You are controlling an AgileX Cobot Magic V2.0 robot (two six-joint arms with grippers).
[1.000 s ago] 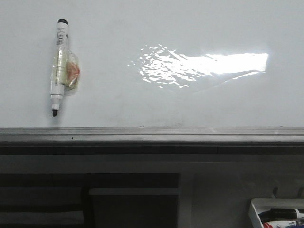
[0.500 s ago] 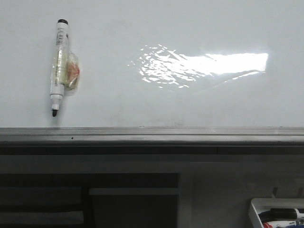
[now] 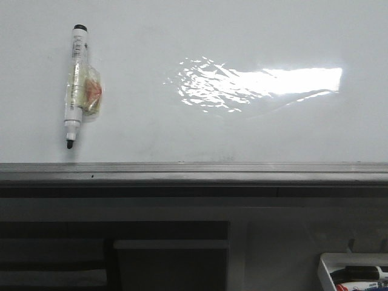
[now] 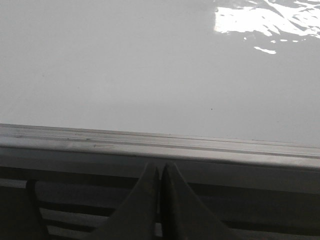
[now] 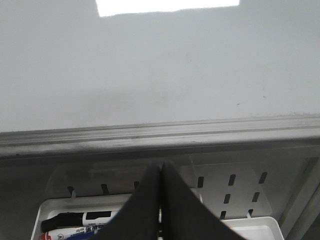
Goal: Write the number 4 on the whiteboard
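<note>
The whiteboard (image 3: 200, 127) fills the upper front view, glossy white with a glare patch (image 3: 260, 85) and a grey bottom rail (image 3: 194, 173). I see no number 4 on it. A white marker pen (image 3: 74, 85) hangs on the board at upper left, uncapped black tip down, with a taped yellowish pad beside it. My left gripper (image 4: 159, 167) is shut and empty, below the rail (image 4: 160, 147). Also shut and empty, my right gripper (image 5: 161, 167) hangs over the small marker tray (image 5: 55, 210), below the board (image 5: 160, 75). Neither gripper shows in the front view.
A small white tray (image 3: 354, 273) with markers sits at lower right, below the board. In the right wrist view a black-capped marker (image 5: 80, 220) lies in it. Dark shelving (image 3: 115, 254) lies under the rail at lower left.
</note>
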